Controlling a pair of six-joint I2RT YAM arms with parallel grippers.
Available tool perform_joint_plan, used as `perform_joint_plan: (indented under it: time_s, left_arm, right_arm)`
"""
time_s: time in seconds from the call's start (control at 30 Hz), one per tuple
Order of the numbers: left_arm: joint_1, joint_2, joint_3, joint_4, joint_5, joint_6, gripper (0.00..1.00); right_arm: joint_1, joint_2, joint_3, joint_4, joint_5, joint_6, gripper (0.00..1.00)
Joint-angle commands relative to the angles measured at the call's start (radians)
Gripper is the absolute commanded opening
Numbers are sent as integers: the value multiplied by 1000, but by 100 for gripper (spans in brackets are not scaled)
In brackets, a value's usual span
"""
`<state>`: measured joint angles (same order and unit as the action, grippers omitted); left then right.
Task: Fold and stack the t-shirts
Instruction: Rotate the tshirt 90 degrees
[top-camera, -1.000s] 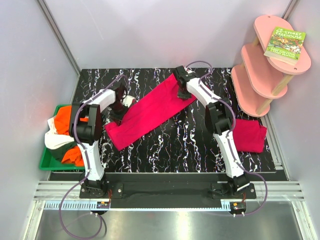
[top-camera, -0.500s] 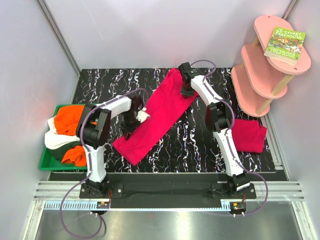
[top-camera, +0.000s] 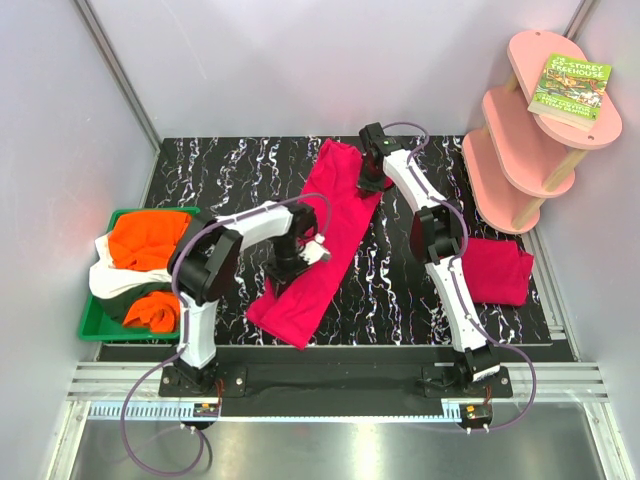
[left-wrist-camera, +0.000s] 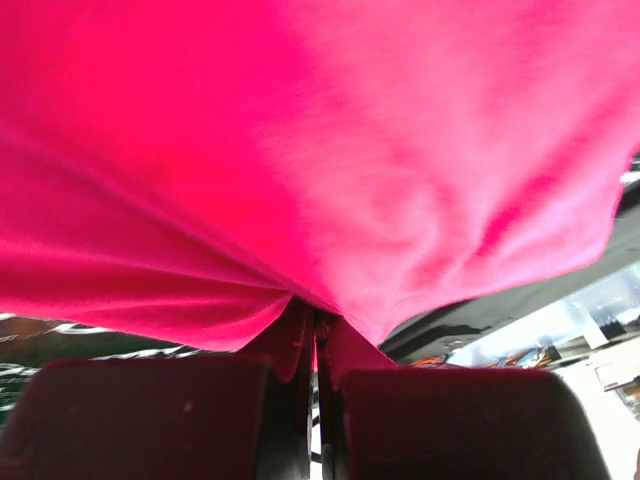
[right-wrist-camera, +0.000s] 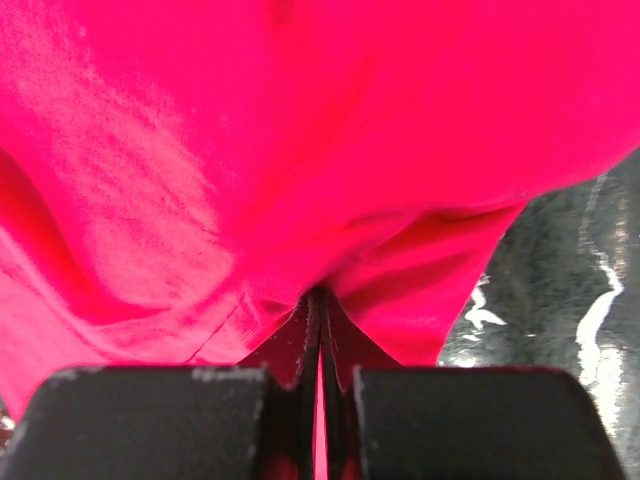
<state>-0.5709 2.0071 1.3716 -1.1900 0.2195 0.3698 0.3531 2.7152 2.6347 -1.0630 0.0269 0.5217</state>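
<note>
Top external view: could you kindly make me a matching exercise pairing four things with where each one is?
Things:
1. long crimson t-shirt
2. folded crimson t-shirt
3. orange t-shirt
4. book

Places:
A. in the green tray
B. on the top tier of the pink shelf
C. lying at the right edge of the table
D. gripped by the left pincer and the right pincer

Pairs: 1-D, 2-C, 3-A, 4-B.
</note>
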Motion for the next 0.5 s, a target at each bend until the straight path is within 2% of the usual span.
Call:
perform_joint_plan:
  time_s: [0.0, 0.3, 0.47]
  left_arm:
    - [-72, 5, 75, -45, 84, -35, 0]
    - [-233, 33, 142, -69, 132, -89, 0]
    - [-227, -59, 133, -10, 63, -114, 0]
  right_arm:
    - [14, -2, 25, -14, -85, -8, 3]
    - [17, -3, 22, -5, -133, 8, 3]
    - [20, -80, -70, 49, -50, 4, 2]
